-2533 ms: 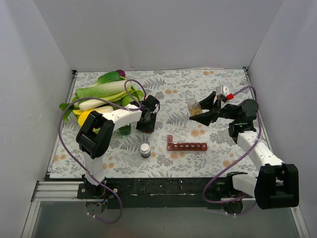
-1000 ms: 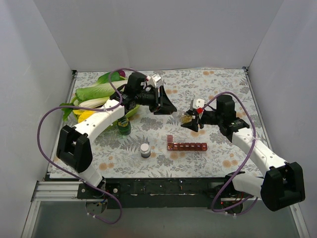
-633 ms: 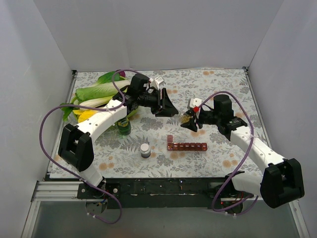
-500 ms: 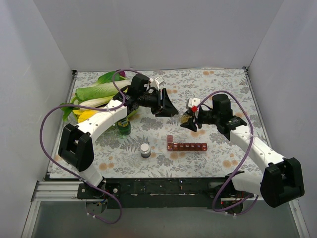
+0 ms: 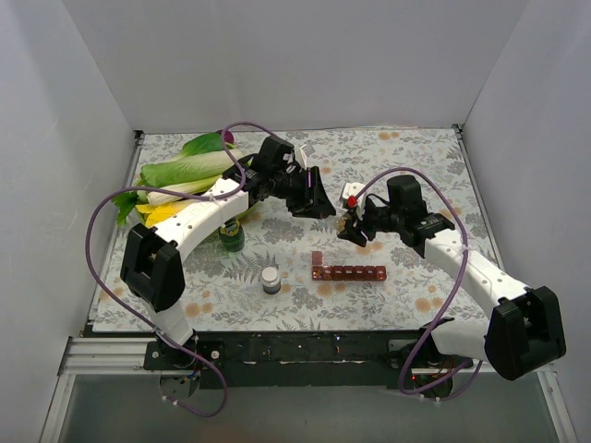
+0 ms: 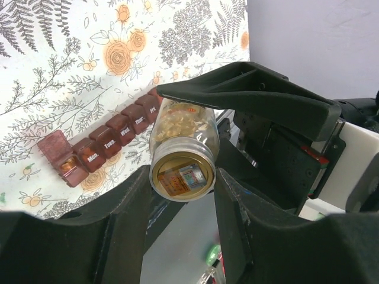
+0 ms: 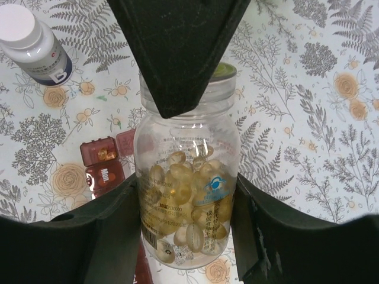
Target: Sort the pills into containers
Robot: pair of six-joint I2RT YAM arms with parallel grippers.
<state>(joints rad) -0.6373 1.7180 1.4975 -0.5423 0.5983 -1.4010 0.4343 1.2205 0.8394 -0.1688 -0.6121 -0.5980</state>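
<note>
containers [image 5: 348, 272] mid-table, bottle [image 5: 270, 280] leftward; vegetables [image 5: 189, 171] behind (far left)

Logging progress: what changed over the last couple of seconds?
The right gripper, shut on the clear pill bottle, carried it left toward the middle. The left gripper swung from the green bottle to meet it, jaws flanking its end. The organiser, grey bottle and green bottle stayed.

Reaching inward from both sides, elbows bent. Clamping a clear plastic pill bottle [image 7: 186, 195] in the right hand [image 5: 355, 228]; straddling its top with the left hand [image 5: 325, 209], jaws parted.
</note>
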